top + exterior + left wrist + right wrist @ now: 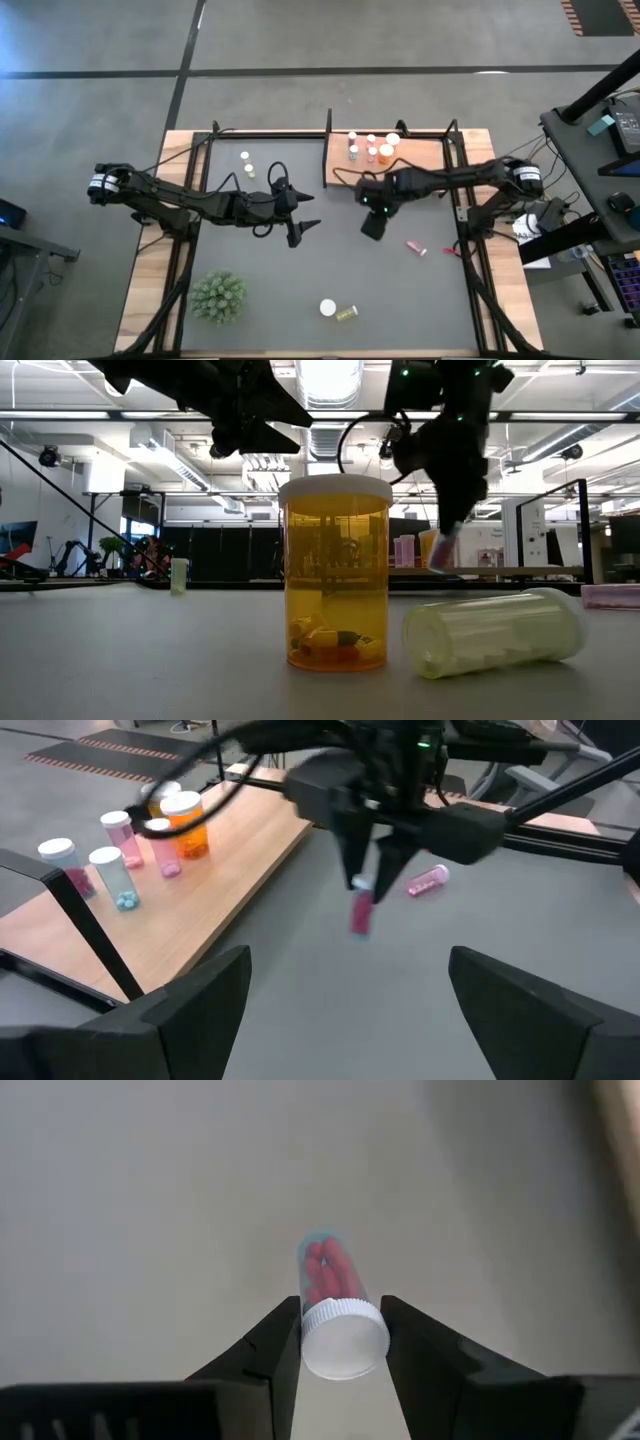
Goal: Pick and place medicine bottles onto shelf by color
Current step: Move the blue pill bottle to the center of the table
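The right gripper (pixel 340 1330) hangs just off the flat light-brown wooden shelf (pixel 420 158), its jaws clamped on the white cap of a small pink-red pill bottle (pixel 334 1308) hanging below them above the dark grey mat (pixel 330 270). The left gripper (pixel 300 230), farther from the shelf, holds its jaws wide apart.

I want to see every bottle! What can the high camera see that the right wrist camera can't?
Only the high view: the shelf with bottles standing on it, a plant, a pink bottle lying on the mat, and the open left claw. Only the right wrist view: the white cap and pink pills of the held bottle up close. Both: the right claw.
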Motion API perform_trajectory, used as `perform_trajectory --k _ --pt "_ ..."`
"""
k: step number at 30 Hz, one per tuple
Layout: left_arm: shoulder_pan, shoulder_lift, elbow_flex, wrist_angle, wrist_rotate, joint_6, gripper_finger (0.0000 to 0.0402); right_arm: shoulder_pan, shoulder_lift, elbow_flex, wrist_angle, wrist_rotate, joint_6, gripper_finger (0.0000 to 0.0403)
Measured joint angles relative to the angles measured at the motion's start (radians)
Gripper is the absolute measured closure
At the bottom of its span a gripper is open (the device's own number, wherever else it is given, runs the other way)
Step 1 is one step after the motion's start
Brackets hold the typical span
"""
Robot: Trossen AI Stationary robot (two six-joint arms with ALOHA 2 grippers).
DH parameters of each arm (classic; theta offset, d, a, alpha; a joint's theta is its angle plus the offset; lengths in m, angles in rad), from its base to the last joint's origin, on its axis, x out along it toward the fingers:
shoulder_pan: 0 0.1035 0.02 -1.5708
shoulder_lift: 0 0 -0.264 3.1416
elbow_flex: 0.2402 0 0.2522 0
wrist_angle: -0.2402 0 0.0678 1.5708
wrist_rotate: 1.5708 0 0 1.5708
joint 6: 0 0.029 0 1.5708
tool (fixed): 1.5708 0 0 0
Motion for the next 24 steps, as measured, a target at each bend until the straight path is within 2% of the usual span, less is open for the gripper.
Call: perform_trajectory --k 6,13,17,21,24 --pt "0.000 0.000 0.000 0.000 0.000 0.000 0.0077 -0.070 0.000 0.000 0.093 0.000 -0.096 0.0280" --pt "0.000 0.000 0.000 0.000 0.000 0.000 0.0077 -0.091 0.046 0.010 0.165 0.000 -0.177 0.0280" --pt "0.000 0.000 0.000 0.000 0.000 0.000 0.0077 -0.091 0.144 0.086 0.054 0.005 -0.234 0.0280" --pt "0.000 0.000 0.000 0.000 0.000 0.000 0.0077 -0.091 0.224 0.188 -0.058 0.078 -0.253 0.0280" --pt "0.000 0.000 0.000 -0.001 -0.001 0.000 0.0077 -0.091 0.274 0.246 -0.096 0.080 -0.277 0.0280"
